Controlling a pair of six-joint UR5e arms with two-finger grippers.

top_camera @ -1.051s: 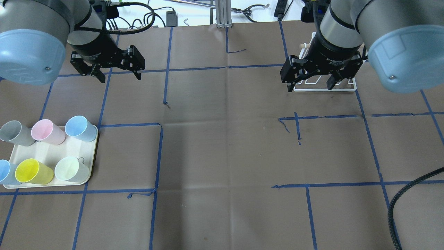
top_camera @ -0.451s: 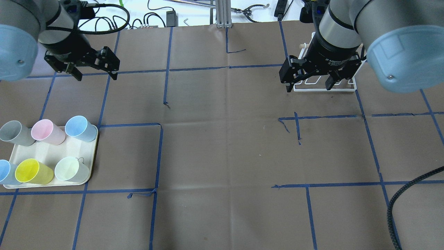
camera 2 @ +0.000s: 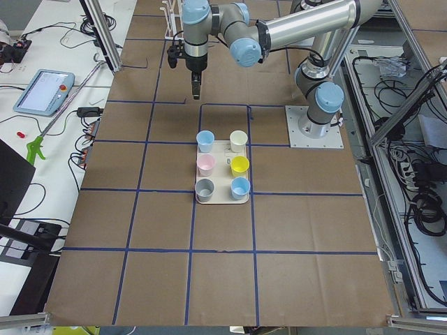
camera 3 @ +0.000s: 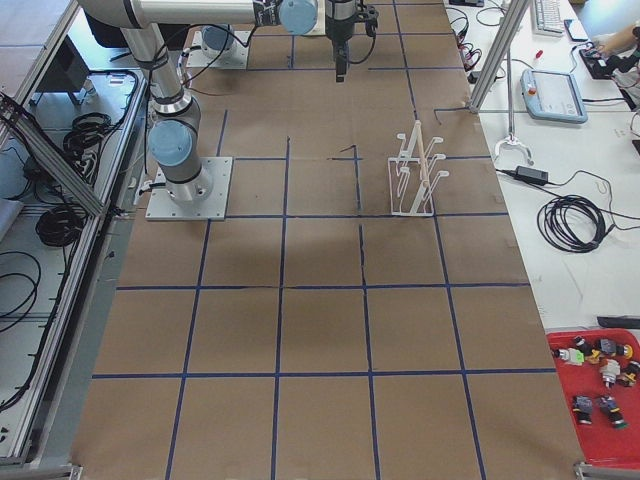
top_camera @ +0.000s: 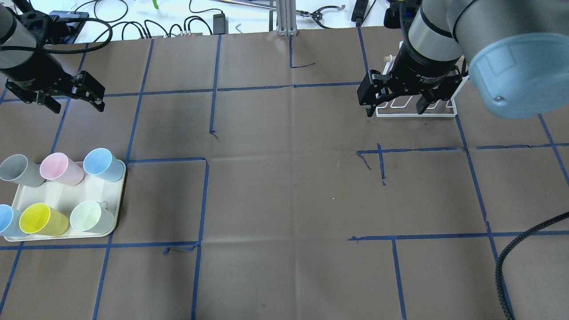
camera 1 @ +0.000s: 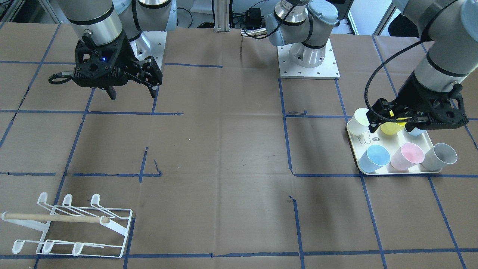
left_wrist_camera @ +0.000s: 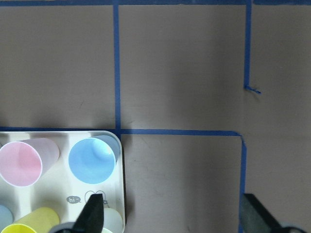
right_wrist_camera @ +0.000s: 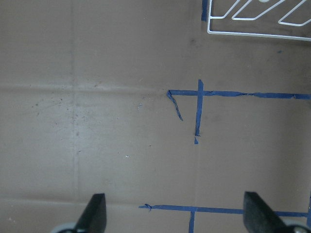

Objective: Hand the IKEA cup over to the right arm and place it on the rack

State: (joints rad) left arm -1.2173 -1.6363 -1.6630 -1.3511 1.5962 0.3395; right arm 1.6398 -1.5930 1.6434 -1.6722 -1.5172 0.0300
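Several pastel cups stand on a cream tray at the table's left: grey, pink, blue, yellow, pale green, and another blue at the edge. My left gripper is open and empty, high and beyond the tray. Its wrist view shows the blue cup and pink cup below. My right gripper is open and empty, hovering in front of the white wire rack. The rack also shows in the front view.
Blue tape lines grid the brown table cover. Cables and small tools lie along the far edge. A black braided cable loops in at the front right. Both arm bases stand at the robot's side of the table.
My left arm has swung left, carrying its open gripper toward the table's left edge. The right gripper has barely moved. The cups and rack are unchanged.
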